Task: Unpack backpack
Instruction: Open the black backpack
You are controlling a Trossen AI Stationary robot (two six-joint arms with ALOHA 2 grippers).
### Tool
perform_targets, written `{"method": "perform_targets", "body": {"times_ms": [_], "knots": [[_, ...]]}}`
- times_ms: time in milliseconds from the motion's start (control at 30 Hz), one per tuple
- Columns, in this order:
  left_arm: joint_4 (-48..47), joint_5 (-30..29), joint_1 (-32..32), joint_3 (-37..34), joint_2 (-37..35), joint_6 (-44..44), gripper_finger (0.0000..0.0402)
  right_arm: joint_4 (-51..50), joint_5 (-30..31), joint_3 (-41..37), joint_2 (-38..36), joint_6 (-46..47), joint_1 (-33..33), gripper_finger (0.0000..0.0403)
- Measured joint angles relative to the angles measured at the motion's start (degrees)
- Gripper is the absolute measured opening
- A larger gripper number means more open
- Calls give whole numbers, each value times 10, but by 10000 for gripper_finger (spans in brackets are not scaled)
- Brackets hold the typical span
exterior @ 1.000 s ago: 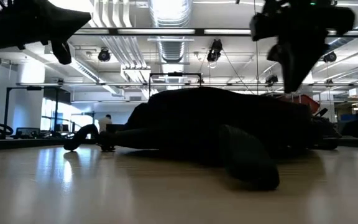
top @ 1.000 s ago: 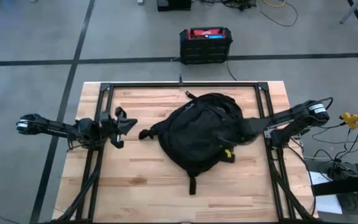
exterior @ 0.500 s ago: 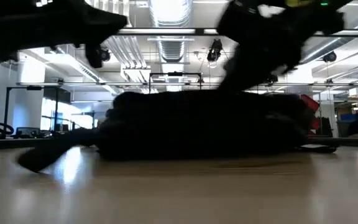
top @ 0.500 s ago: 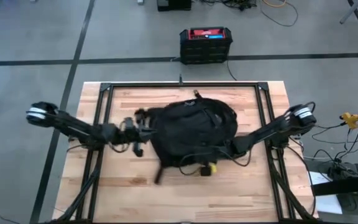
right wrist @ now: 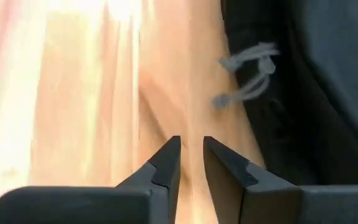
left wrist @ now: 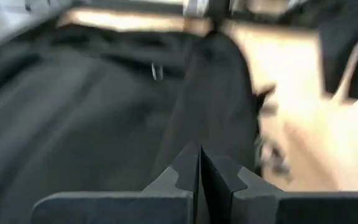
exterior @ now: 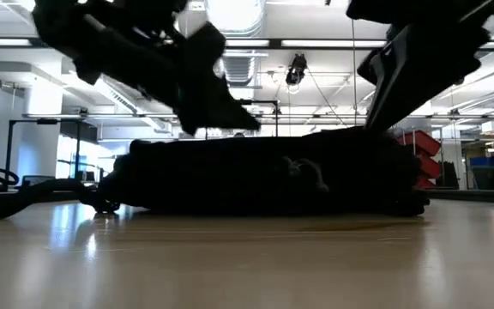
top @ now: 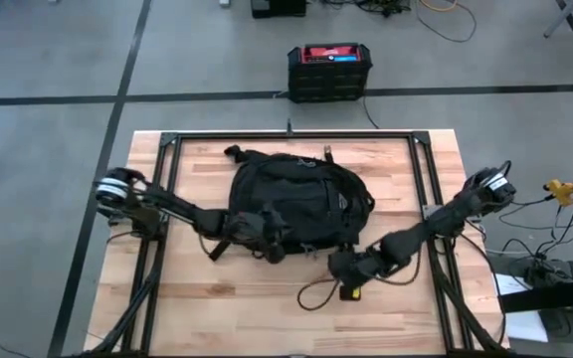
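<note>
The left end effector (left wrist: 199, 163) has its two dark fingers pressed together, directly in front of the black fabric of the backpack (left wrist: 92, 118), with the wooden counter (left wrist: 303, 112) beside it.

Left tool (left wrist: 199, 163) closed (right (right wrist: 191, 155) seemingly ajar)
</note>
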Motion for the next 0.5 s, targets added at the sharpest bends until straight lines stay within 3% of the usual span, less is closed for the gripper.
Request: {"method": "perform_targets", "body": {"times_ms": [100,267,500], "knots": [[-57,-36,0,22,39,-33,0,76,65,-26,28,38,15,90],[-64,-71,0,33,97,-105,0,93,180,-36,101,89,13,131],[-20,-100,-1,32,152,-165,0,210,197,-36,186,67,-11,171]]}}
